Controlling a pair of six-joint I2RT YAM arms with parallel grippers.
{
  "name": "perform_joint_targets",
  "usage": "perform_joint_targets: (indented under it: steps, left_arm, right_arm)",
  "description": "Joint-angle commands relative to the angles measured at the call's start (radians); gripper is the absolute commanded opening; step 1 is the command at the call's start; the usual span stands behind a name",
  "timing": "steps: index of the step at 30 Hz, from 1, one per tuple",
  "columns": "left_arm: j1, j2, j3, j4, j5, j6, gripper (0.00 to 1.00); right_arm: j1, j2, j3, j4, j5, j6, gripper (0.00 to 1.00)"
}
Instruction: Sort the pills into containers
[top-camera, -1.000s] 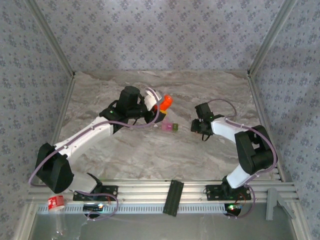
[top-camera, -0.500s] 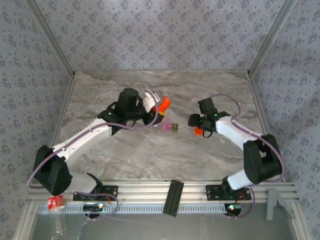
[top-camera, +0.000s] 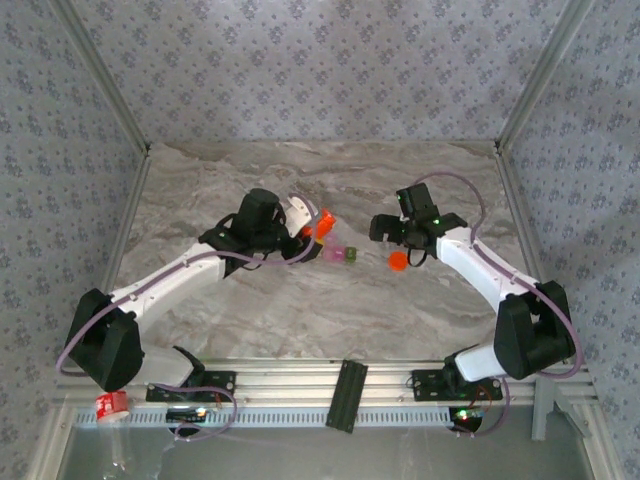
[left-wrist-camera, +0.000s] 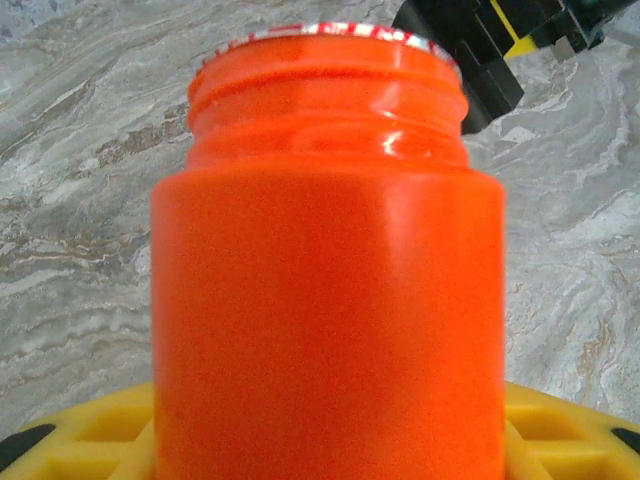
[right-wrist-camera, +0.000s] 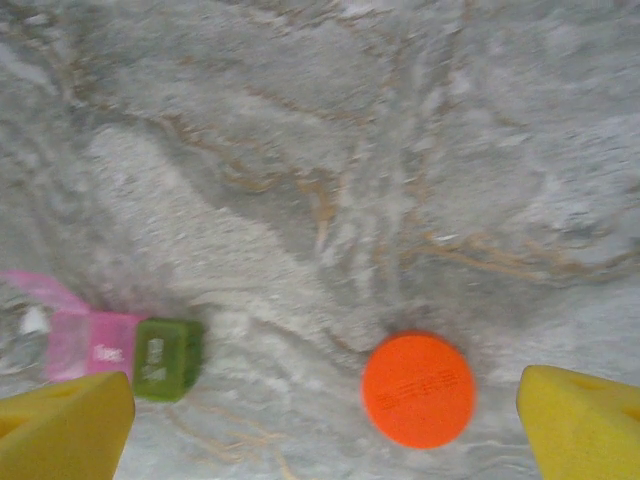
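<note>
The left claw (top-camera: 303, 228) is clamped on the glossy orange cylindrical plastic bottle (left-wrist-camera: 328, 290), holding it just left of the joined pink and olive-green pair of small box containers (top-camera: 340, 254), which sit mid-counter. The flat round orange cap (right-wrist-camera: 418, 388) lies on the grey marbled counter (top-camera: 300, 300), just right of the containers. Above it the right claw (right-wrist-camera: 320, 430) hangs with its yellow fingers (right-wrist-camera: 65, 425) wide apart, gripping nothing. The bottle looks freshly opened, so pouring seems next: tilt its mouth over one compartment, gently. A white-and-red rim at the mouth may be a foil seal; I cannot tell. The right arm crowds the containers' right side.
</note>
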Motion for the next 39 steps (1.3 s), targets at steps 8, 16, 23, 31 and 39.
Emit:
perform_joint_targets:
  steps: [8,16,23,31,39]
  left_arm:
    - [0.016,-0.031,0.009,0.021,0.010,-0.003,0.00]
    - [0.028,-0.030,0.021,-0.008,0.022,0.011,0.00]
    - [0.039,-0.024,0.025,-0.023,0.028,0.016,0.00]
    - [0.043,0.006,0.011,-0.038,0.032,0.002,0.00]
    - [0.043,0.036,-0.028,-0.036,0.036,-0.031,0.00]
  right_arm:
    - [0.034,0.039,0.215,-0.264,0.483,0.076,1.00]
    - [0.008,0.055,0.208,-0.275,0.389,0.047,1.00]
    - [-0.062,-0.068,-0.004,-0.011,-0.030,0.046,1.00]
    - [-0.010,-0.001,-0.013,0.056,-0.146,0.064,0.86]
    - [0.039,0.117,0.024,0.095,-0.212,0.078,0.68]
